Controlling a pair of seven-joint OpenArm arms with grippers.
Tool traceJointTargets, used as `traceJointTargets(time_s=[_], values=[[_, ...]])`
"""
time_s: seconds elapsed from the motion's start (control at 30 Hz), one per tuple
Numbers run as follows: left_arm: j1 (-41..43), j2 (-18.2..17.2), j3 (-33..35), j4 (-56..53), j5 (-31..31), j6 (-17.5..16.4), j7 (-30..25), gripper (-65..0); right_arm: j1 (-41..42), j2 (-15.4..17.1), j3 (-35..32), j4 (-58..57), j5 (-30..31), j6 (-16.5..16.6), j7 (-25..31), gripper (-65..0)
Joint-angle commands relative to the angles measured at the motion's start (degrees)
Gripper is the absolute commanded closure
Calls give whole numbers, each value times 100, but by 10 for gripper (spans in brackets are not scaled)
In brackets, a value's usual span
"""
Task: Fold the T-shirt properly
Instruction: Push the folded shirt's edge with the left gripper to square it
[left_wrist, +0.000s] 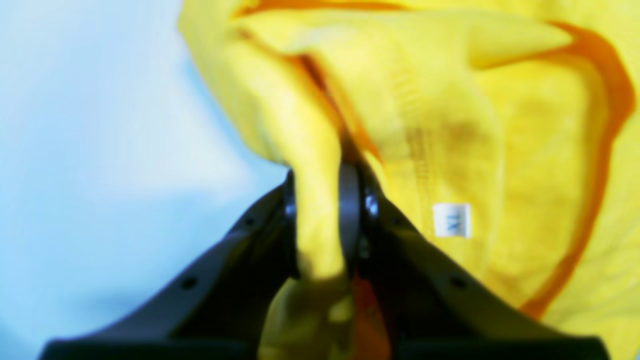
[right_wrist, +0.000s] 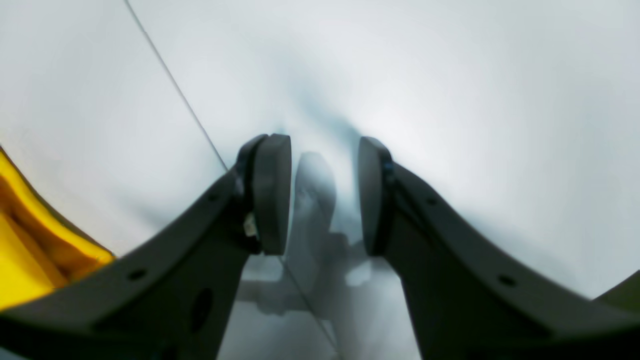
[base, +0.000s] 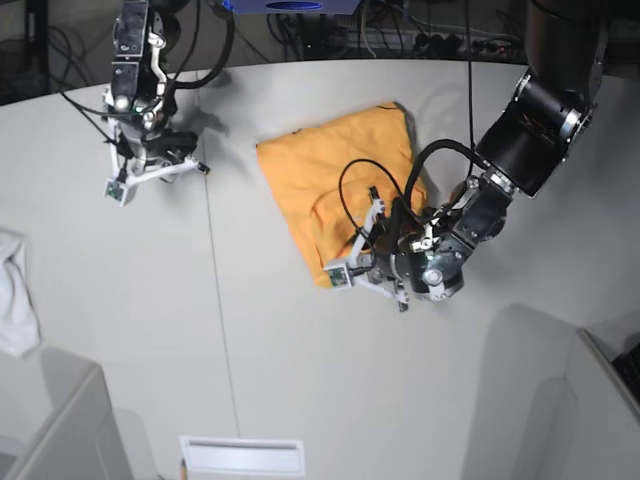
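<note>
I see a white tabletop with a thin seam line running front to back across it. A small white cloth lies crumpled at its left edge. A white rectangular slot plate sits at the near edge. Behind the table I note dark cables and a blue-fronted unit, details unclear.

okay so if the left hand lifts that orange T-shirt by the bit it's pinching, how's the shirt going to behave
Probably floppy: in the left wrist view the T-shirt bunches into soft folds where the left hand pinches it. The rest would likely drape and unfold, since only one edge is held. It looks light, thin cloth lying flat on the table, so it should drag easily.
</note>
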Motion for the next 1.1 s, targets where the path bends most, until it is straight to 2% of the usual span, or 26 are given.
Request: traceJointTargets(time_s=[0.0, 0.1, 0.3, 0.43, 0.63, 0.8, 0.97, 1.0, 1.07], values=[[-211, 39, 153, 26, -70, -40, -195, 0, -18, -41, 16, 131, -14, 30, 90, -207], [-281, 153, 522, -70, -70, -40, -477, 0, -124, -173, 25, 131, -14, 30, 98, -207], [-299, 399, 566, -79, -61, -40, -732, 0, -466, -534, 16, 131, -14, 30, 591, -207], [-404, 522, 575, -79, -61, -40, -714, 0, -528, -534, 16, 140, -14, 30, 643, -207], [-413, 487, 575, -79, -61, -40, -705, 0, -642, -534, 16, 140, -14, 30, 679, -207], [-545, 496, 566, -132, -61, -40, -362, 0, -642, -542, 8, 140, -14, 30, 670, -207], [-615, 505, 575, -132, -61, -40, -354, 0, -642, -542, -19, 140, -14, 30, 652, -207], [-615, 514, 575, -123, -61, -40, -354, -21, -642, -542, -19, 140, -14, 30, 652, -207], [-615, 522, 522, -132, -61, -22, -354, -132, -642, -542, -19, 140, -14, 30, 643, -207]])
